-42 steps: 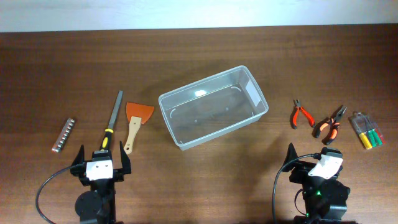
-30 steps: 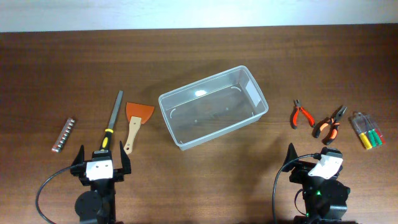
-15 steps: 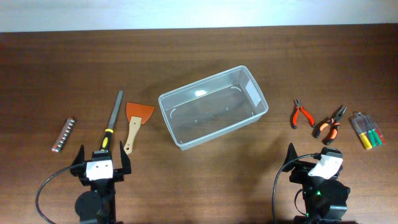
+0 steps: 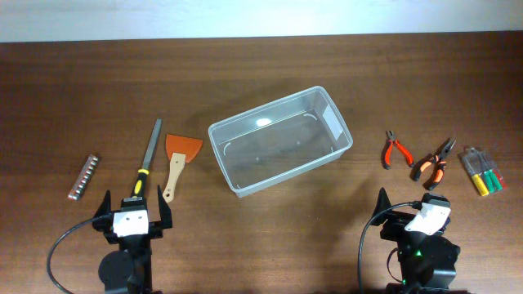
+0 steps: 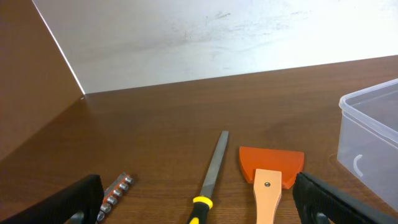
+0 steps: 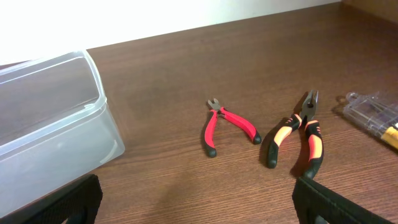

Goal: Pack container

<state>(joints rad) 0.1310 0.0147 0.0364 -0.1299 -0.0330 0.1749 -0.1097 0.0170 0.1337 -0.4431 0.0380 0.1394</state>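
A clear plastic container [image 4: 280, 140] sits empty at the table's middle; it also shows in the left wrist view [image 5: 373, 140] and the right wrist view [image 6: 50, 118]. Left of it lie an orange scraper [image 4: 177, 162] [image 5: 269, 173], a file with a black-yellow handle [image 4: 147, 159] [image 5: 211, 174] and a socket bit rail [image 4: 82, 177] [image 5: 115, 190]. Right of it lie red pliers [image 4: 395, 151] [image 6: 224, 124], orange-black pliers [image 4: 434, 162] [image 6: 298, 137] and a clear case of bits [image 4: 481, 171] [image 6: 373, 112]. My left gripper [image 4: 132, 216] [image 5: 199, 214] and right gripper [image 4: 409, 214] [image 6: 199, 211] are open and empty near the front edge.
A white wall runs along the table's far edge [image 5: 217, 37]. The arm wrists and cables show at the front left [image 4: 122, 261] and front right [image 4: 421, 257].
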